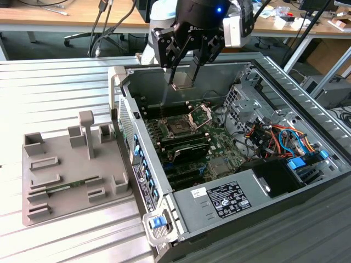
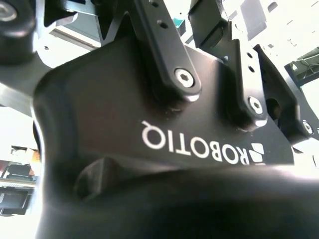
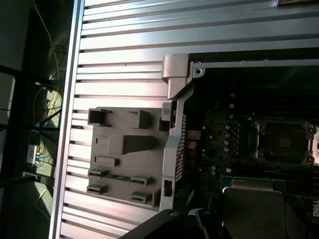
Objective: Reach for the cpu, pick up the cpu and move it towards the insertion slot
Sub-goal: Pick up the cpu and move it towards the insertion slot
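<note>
One gripper (image 1: 182, 74) in exterior view, jaws pinching the cpu (image 1: 182, 82), held in the air above the open pc case (image 1: 241, 219), up and toward the exterior view's left of the insertion slot (image 1: 184, 125). Grey tray (image 1: 66, 170) sits outside the case. First wrist view: cpu (image 3: 254, 209) held close, insertion slot (image 3: 284, 142) near it. Second wrist view: gripper body (image 2: 149, 129) close up.

A ribbed metal table (image 1: 66, 87) carries a grey tray (image 1: 60, 192) and an open computer case (image 1: 285, 213), side by side and touching. The tray sits toward the exterior view's left.
</note>
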You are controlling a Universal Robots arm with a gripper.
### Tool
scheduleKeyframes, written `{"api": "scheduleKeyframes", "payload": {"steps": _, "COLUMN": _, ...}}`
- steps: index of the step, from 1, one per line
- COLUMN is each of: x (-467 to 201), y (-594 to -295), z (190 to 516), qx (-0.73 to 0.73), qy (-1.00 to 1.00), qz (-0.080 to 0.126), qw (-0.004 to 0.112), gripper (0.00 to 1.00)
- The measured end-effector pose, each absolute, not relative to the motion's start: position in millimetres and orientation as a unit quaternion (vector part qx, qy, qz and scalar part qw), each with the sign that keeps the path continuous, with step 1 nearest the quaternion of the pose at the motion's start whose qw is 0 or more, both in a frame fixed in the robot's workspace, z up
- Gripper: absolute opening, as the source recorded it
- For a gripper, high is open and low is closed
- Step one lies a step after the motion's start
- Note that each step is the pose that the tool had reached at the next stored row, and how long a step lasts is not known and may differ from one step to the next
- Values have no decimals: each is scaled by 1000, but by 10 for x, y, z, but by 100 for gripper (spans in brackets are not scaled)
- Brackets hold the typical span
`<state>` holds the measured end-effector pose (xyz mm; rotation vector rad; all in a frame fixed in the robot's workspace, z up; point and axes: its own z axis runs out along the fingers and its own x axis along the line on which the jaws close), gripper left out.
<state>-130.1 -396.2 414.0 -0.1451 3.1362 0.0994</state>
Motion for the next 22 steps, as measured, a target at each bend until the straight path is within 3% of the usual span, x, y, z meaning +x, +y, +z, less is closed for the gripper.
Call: {"api": "scheduleKeyframes", "payload": {"steps": 22, "x": -1144, "y": -3962, "z": 4139, "qx": -46, "qy": 998, "qz": 32, "qw": 0, "gripper": 54}}
